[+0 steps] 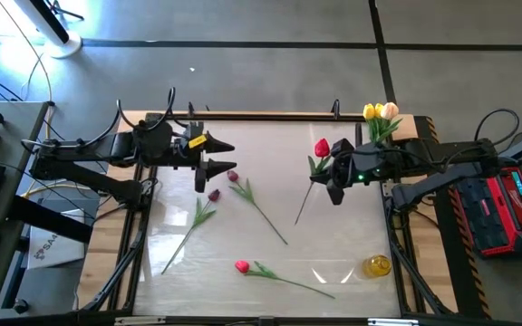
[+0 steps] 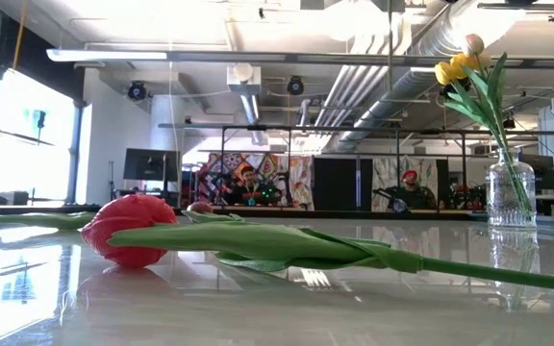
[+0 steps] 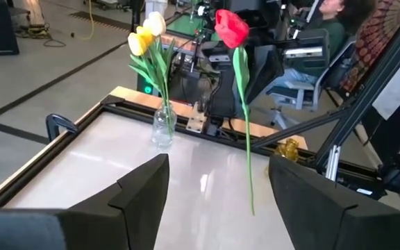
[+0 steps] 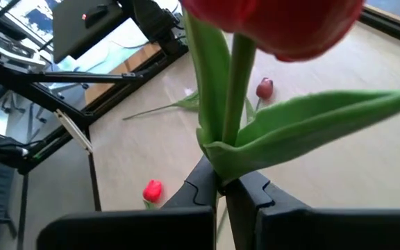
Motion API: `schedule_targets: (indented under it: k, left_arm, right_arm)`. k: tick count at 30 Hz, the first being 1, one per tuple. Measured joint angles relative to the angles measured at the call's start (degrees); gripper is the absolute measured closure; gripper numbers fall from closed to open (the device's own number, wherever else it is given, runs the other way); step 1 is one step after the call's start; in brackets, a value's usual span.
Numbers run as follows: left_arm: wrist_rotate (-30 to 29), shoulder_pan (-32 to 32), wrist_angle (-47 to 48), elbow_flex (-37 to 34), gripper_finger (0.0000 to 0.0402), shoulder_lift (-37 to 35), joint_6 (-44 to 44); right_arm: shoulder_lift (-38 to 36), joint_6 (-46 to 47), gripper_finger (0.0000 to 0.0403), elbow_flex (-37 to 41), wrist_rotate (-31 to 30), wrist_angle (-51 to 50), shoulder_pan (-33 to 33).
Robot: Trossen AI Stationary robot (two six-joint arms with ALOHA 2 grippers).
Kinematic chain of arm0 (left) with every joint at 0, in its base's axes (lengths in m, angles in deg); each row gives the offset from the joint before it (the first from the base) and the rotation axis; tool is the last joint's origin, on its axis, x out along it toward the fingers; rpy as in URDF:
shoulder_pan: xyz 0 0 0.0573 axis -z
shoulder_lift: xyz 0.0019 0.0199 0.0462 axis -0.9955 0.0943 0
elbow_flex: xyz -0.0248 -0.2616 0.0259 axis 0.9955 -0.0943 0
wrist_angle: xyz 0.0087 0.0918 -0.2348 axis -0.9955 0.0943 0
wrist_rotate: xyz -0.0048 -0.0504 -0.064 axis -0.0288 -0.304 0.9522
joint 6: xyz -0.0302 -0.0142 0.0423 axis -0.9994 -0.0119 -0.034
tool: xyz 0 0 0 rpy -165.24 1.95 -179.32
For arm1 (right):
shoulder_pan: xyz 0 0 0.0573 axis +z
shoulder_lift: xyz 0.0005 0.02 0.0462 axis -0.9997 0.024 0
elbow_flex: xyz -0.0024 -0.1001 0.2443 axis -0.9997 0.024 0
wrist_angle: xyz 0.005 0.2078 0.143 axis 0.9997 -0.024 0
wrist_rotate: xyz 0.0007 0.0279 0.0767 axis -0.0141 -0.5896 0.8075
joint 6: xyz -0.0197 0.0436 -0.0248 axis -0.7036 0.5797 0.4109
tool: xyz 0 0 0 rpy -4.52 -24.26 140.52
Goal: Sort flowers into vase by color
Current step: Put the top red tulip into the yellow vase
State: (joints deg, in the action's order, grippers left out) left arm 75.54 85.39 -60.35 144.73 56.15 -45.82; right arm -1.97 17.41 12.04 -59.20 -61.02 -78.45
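My right gripper (image 1: 319, 177) is shut on a red tulip (image 1: 322, 147) and holds it above the table's right half. A clear glass vase (image 2: 511, 192) at the far right corner holds two yellow tulips and a peach one (image 1: 381, 112). Two maroon tulips (image 1: 232, 176) (image 1: 213, 195) and a red-pink tulip (image 1: 241, 266) lie flat on the table on their stems and leaves. My left gripper (image 1: 229, 156) hovers open over the far left part, above the maroon heads, with nothing between its fingers (image 3: 141, 191). My right gripper pinches the red tulip's green stem (image 4: 222, 167) between its two fingers, just below where a leaf branches off under the head. The fingers come from the table's right side, slanting down, and lie across the stem. The tulip is lifted clear and nearly upright, head up, with its lower stem (image 3: 248, 173) hanging free.
A small yellow glass vessel (image 1: 377, 265) stands near the front right corner. A black frame (image 1: 243, 116) edges the table. Open tabletop lies in the middle, between the lying flowers and the vase. People sit beyond the table's far side.
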Motion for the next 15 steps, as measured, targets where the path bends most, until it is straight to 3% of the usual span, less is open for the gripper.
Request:
schedule_targets:
  k: [15]
  left_arm:
    - [-0.4,0.0,1.0,0.0,0.0165,-1.8,-1.4]
  right_arm:
    - [-3.5,2.0,0.0403,0.0,-0.1,-1.7,0.0]
